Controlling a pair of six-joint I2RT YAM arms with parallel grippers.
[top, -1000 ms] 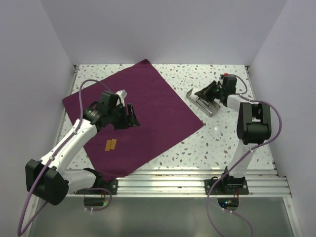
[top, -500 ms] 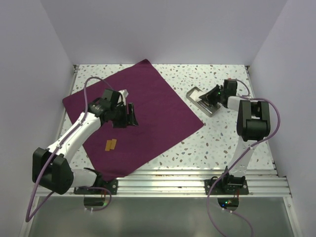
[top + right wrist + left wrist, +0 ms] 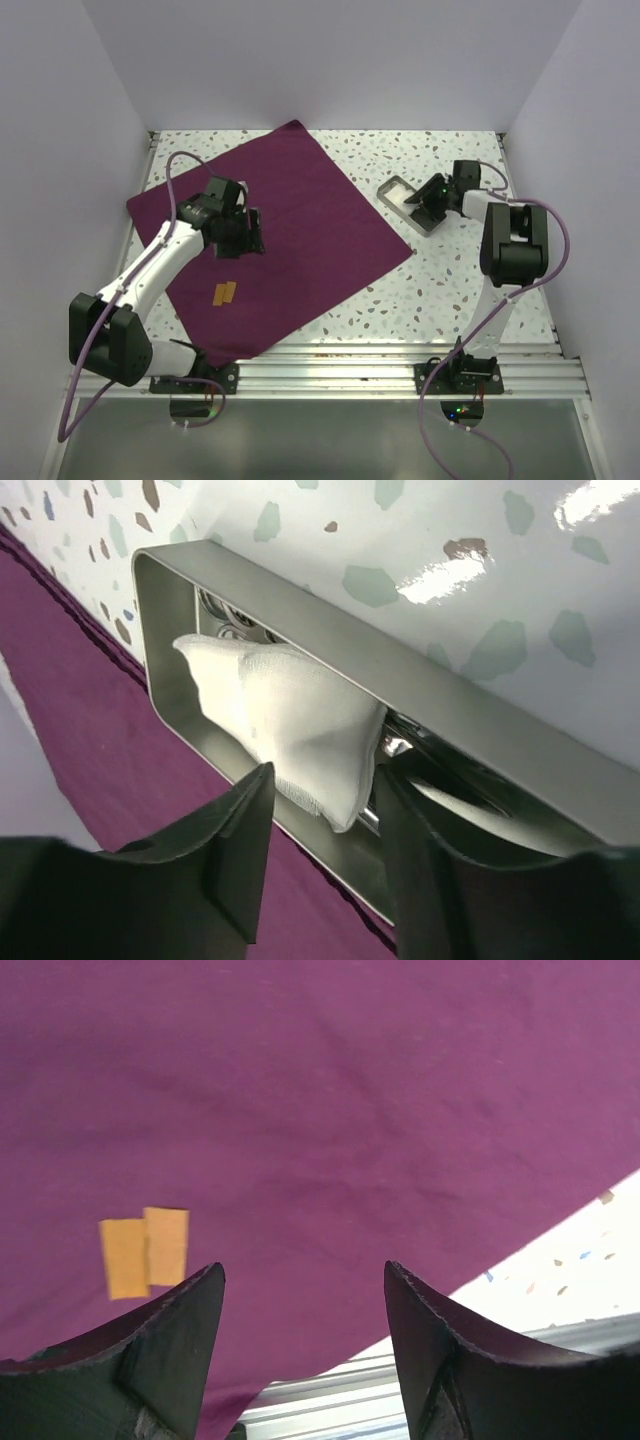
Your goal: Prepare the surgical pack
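Top external view: a purple cloth (image 3: 300,220) lies spread flat on the speckled tabletop (image 3: 450,280), turned like a diamond.
Cloth place: it covers the left and middle of the tabletop. 1 corner reaches the far edge, 1 comes near the left edge, 1 lies at the near edge by the metal rail (image 3: 380,368), and 1 points right, toward the middle.
Orange tags: 2 small orange tags (image 3: 225,293) lie side by side, touching, on the near-left part of the cloth.
Left gripper: the left gripper (image 3: 255,232) hangs over the left half of the cloth, farther from the near edge than the orange tags.
Left gripper state: in the left wrist view its fingers (image 3: 170,1330) stand wide apart with nothing between them, only cloth below.
Tray: a small grey metal tray (image 3: 395,190) sits on bare tabletop toward the far-right corner, just beside the right edge of the cloth and not on it.
Gauze pad: a white gauze pad (image 3: 290,710) lies inside the tray, over shiny metal pieces (image 3: 400,745) too hidden to name.
Right gripper: the right gripper (image 3: 322,772) dips into the tray, with 1 finger on each side of the gauze pad's nearest corner.
Right gripper state: whether the fingers press the gauze pad or only flank it cannot be told.
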